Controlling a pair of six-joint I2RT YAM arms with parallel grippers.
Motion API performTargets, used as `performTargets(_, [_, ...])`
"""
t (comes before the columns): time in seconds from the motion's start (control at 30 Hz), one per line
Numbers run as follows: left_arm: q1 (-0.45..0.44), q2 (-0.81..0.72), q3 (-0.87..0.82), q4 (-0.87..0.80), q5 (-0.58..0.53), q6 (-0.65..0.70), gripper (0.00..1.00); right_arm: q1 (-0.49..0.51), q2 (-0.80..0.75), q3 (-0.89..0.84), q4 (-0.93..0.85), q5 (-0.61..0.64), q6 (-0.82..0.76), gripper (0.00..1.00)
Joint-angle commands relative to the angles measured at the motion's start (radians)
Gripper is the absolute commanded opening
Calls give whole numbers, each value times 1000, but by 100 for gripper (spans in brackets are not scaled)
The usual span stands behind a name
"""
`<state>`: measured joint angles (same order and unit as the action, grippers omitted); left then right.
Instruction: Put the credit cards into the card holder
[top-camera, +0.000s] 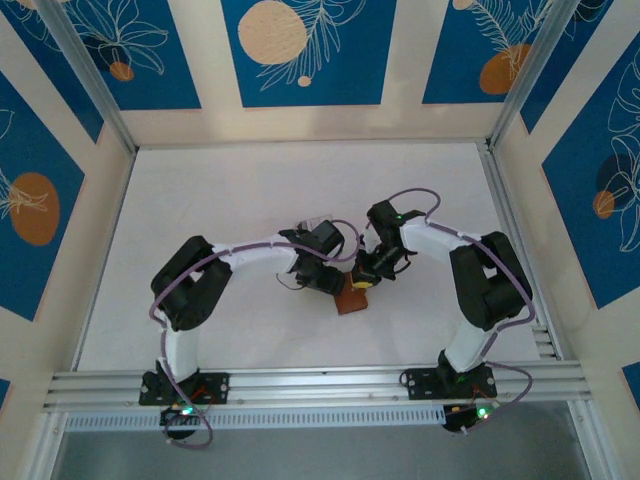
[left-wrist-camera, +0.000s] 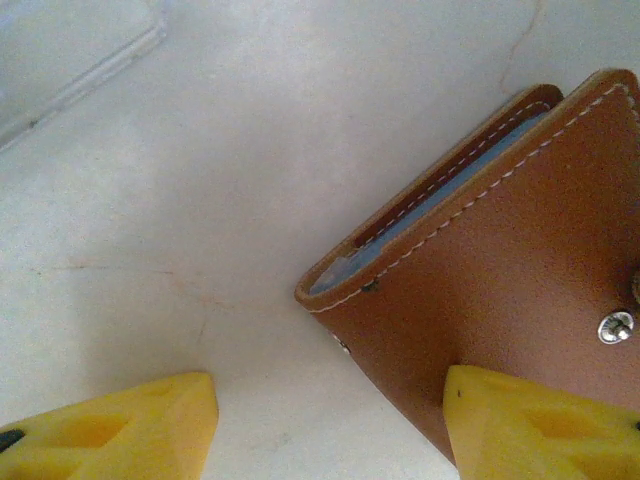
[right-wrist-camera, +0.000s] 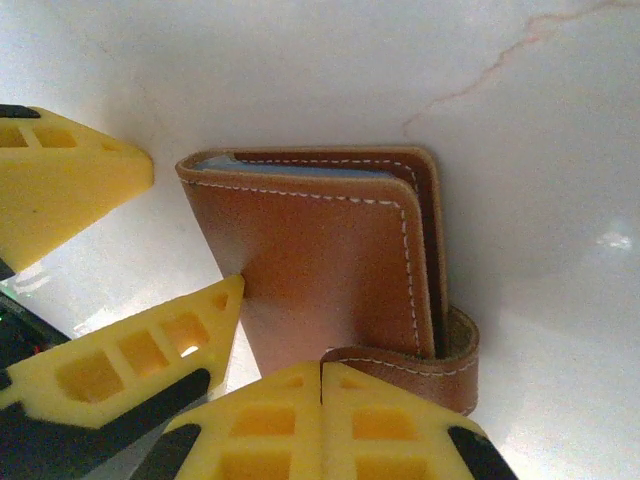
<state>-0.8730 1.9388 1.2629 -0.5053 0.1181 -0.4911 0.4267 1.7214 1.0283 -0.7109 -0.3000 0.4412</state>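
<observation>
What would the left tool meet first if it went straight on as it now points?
Likely the card holder: the open left tool points down, one finger over its brown cover, the other over bare table. Depth is unclear.

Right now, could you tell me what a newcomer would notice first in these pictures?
The brown card holder at mid-table, folded with bluish lining showing at its edge, draws the eye first. The left gripper hangs open at its corner, and the right gripper is shut by its snap tab.
</observation>
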Motion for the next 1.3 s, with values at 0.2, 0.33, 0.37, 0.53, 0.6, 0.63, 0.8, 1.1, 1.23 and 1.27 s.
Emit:
performTargets(0.2, [-33,106,-78,-3,23,-7,62,12,30,22,13,-74,18,0])
performTargets(0.33, [-33,106,-80,-1,25,-5,62,14,39,19,14,-74,19,0])
performTargets(0.37, [-33,106,-80,-1,25,-5,62,14,42,17,15,-74,19,0])
performTargets(0.53, [-31,106,-82,2,28,-5,62,17,45,5,22,-79,25,0])
performTargets(0.6, [-32,107,-83,5,31,-6,62,18,45,0,24,-78,27,0])
performTargets(0.63, [-31,107,-82,5,32,-7,62,20,46,-3,24,-76,27,0])
performTargets(0.8, [-31,103,-82,5,32,-7,62,20,44,-19,26,-63,30,0])
performTargets(1.1, [-31,105,-79,3,34,-9,62,25,16,-79,66,-35,56,0])
performTargets(1.23, [-31,105,-79,4,38,-11,62,26,8,-112,88,-32,72,0])
performTargets(1.27, [-31,104,-78,4,40,-13,61,26,8,-120,95,-30,76,0])
